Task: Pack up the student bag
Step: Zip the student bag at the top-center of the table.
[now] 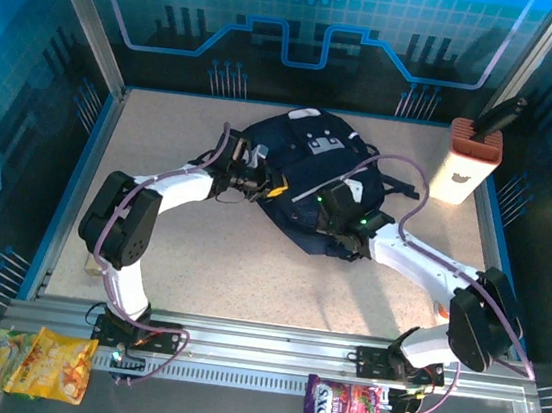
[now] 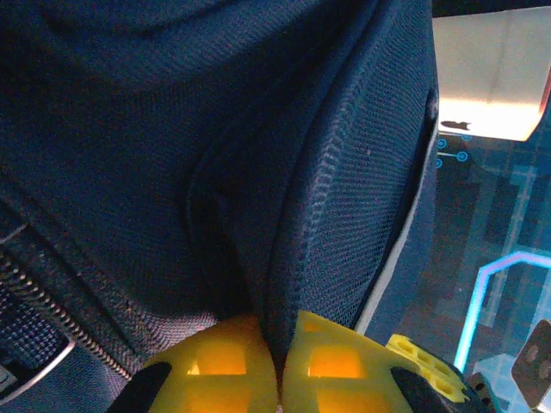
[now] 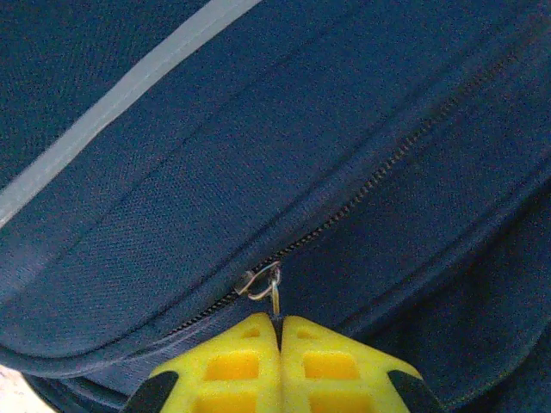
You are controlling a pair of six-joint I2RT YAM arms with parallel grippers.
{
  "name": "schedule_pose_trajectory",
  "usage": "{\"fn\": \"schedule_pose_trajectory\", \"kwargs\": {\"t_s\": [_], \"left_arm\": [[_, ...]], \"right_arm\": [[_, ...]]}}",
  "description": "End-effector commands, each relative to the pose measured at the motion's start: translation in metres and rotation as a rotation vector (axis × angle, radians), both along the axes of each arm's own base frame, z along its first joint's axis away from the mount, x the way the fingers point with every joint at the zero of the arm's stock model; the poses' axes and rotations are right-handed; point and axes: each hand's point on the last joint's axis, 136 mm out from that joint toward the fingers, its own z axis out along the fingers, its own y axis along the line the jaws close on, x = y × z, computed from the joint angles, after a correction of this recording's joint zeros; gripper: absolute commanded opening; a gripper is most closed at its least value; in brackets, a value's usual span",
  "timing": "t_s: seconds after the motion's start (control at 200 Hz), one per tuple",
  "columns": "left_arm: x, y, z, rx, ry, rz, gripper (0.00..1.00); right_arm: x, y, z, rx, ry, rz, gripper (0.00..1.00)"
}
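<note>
Item: student bag (image 1: 305, 175), mid-table toward the back; right gripper (image 3: 278, 320) clamped on its zipper pull (image 3: 269, 284); left gripper (image 2: 277, 344) pinching a fabric fold (bracing, I judge). Zip step; next needs a steady pull along the track.

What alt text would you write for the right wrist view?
The right gripper, yellow fingertips shut, pinches the small metal zipper pull of the navy student bag. The zipper runs diagonally up to the right, and a grey-white stripe crosses the upper left.
</note>
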Motion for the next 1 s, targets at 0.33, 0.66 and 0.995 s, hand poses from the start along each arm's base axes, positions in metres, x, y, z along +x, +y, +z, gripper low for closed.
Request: {"fn": "schedule_pose_trajectory", "kwargs": {"t_s": [0.33, 0.66, 0.995], "left_arm": [[-0.029, 0.115, 0.001, 0.096, -0.023, 0.418, 0.59], [-0.039, 0.124, 0.003, 0.047, 0.005, 0.482, 0.53], [-0.019, 0.107, 0.0, -0.084, 0.031, 0.469, 0.44]], "right_arm": [[0.016, 0.159, -0.006, 0.107, -0.005, 0.536, 0.0], [0.014, 0.225, 0.011, 0.236, -0.023, 0.653, 0.0], [0.007, 0.223, 0.016, 0.276, -0.02, 0.65, 0.0]]}}
